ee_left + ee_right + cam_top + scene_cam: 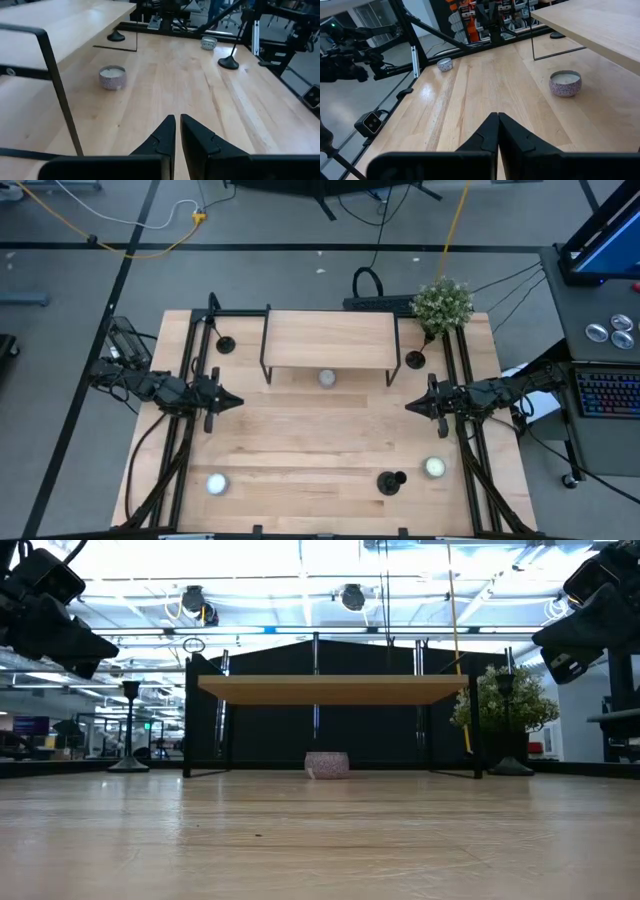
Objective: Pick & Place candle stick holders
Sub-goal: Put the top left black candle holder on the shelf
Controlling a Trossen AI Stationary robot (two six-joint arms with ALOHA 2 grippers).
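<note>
A robotics lab or test workshop, set in an open industrial hall. Wooden workbench (330, 450) on a grey concrete floor, with loose cables (130, 225) trailing beyond the bench's far edge. Keyboard (607, 393) and monitor (605, 230) on a desk to the right of the bench. Ceiling ducts and strip lights (300, 600) high above it, equipment racks (470, 17) behind.
</note>
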